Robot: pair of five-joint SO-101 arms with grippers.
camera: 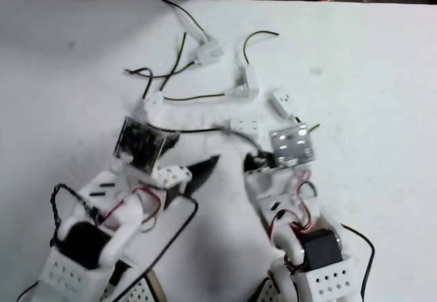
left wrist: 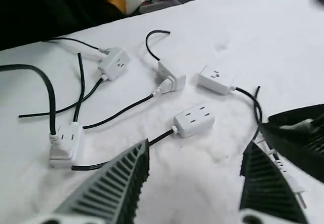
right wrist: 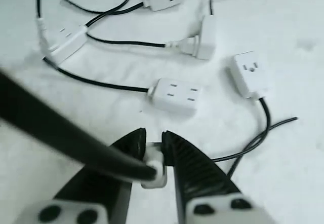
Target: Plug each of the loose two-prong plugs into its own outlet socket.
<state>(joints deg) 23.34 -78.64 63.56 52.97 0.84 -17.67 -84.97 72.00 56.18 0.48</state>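
Observation:
My right gripper (right wrist: 153, 138) is shut on a white two-prong plug (right wrist: 152, 171) whose black cord runs off to one side. It hovers just short of a white double outlet block (right wrist: 174, 95), also in the high view (camera: 244, 126). A single outlet (right wrist: 248, 72) lies beside that block. Another outlet (right wrist: 205, 31) has a plug in it. My left gripper (left wrist: 196, 153) stands open over bare table near the double outlet block (left wrist: 195, 120), with nothing between its fingers. In the high view the right gripper (camera: 251, 160) and left gripper (camera: 191, 177) sit side by side at mid-table.
More white outlets on black cords lie farther back: one (camera: 208, 50) at the rear and one (camera: 153, 100) to the left with a plug at its side. Cords criss-cross the back of the white table (camera: 382, 76). Its right side is bare.

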